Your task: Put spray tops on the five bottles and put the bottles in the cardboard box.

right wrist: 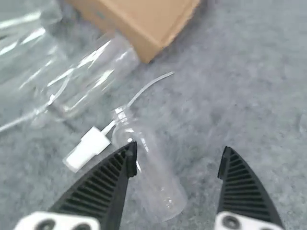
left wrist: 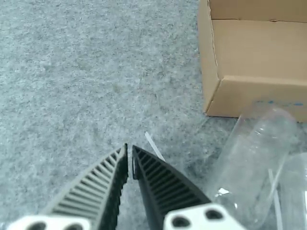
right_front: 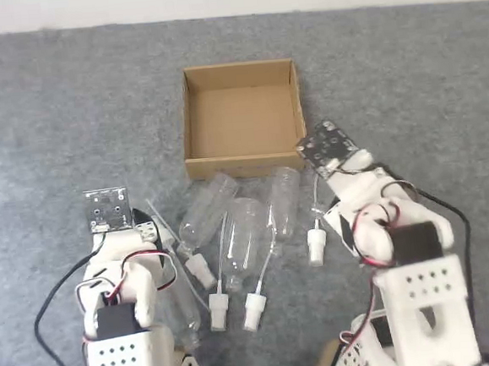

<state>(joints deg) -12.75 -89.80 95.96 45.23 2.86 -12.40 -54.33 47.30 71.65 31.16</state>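
Left hand point(left wrist: 128, 149) is closed to a narrow slit and holds nothing, low over the grey worktop point(left wrist: 72, 72). Right hand point(right wrist: 178, 148) is spread wide over a clear bottle point(right wrist: 151, 167) lying between its fingers, with a white spray top point(right wrist: 88, 146) just beside the bottle's neck. More bottles point(right_front: 231, 222) lie between the hands. The open cardboard box point(right_front: 243, 164) stands just beyond them.

I count one cardboard box point(right_front: 239, 120), five clear bottles point(right_front: 208, 207) point(right_front: 242, 230) point(right_front: 284, 198) point(right_front: 185, 311) point(right wrist: 151, 172) and four white spray tops point(right_front: 199, 270) point(right_front: 219, 308) point(right_front: 254, 309) point(right_front: 316, 245).
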